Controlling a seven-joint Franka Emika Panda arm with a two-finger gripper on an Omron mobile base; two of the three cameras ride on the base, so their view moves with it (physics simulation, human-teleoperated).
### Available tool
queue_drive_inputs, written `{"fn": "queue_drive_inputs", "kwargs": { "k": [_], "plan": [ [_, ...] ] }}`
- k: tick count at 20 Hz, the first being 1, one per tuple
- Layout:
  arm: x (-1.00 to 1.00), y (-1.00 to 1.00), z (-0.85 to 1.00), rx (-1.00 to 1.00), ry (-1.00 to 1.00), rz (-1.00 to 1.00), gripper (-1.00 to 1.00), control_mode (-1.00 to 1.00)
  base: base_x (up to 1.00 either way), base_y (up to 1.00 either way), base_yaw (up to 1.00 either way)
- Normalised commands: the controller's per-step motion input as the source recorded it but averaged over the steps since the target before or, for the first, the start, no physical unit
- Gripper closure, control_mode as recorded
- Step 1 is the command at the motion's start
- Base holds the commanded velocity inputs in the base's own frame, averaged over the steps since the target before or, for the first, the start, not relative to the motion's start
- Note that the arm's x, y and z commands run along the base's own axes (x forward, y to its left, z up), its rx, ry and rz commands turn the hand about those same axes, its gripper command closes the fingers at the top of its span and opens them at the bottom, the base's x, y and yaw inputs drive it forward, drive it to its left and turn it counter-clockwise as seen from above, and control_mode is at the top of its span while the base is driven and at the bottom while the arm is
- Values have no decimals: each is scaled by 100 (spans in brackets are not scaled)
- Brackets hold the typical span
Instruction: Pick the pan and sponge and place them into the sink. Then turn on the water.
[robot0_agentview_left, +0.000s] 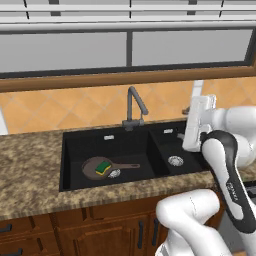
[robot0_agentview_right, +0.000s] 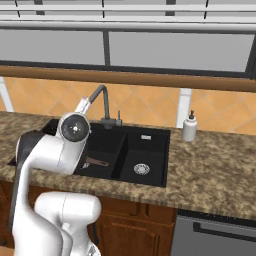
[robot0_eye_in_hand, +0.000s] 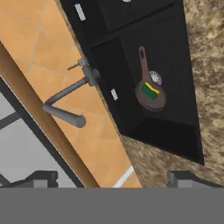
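Black sink (robot0_agentview_left: 70, 165) with sponge (robot0_agentview_left: 103, 166) on pan (robot0_agentview_left: 95, 168); gripper (robot0_eye_in_hand: 112, 177) spread, empty.

White arm raised and bent — end effector (robot0_eye_in_hand: 112, 178) spread wide, empty.

you face a speckled granite counter (robot0_agentview_left: 30, 165), orange tiled wall (robot0_agentview_left: 60, 107), wide window (robot0_agentview_left: 65, 50) and wooden cabinets (robot0_agentview_left: 100, 230).

Pan and sponge lying in the sink

The brown pan (robot0_agentview_left: 96, 168) is sitting in the black sink's (robot0_agentview_left: 75, 145) large basin, the green-yellow sponge (robot0_agentview_left: 103, 166) resting inside it, beside the drain.
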Motion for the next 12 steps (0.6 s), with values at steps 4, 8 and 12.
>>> {"fn": "queue_drive_inputs", "kwargs": {
  "k": [4,8,12],
  "plan": [
    [-19,-100,1,49,3,-2,-100,-100,0,0,0],
    [2,-58,-1,37,16,-3,-100,-100,0,0,0],
    [21,-10,-1,27,5,-1,-100,-100,0,0,0]
  ]
}}
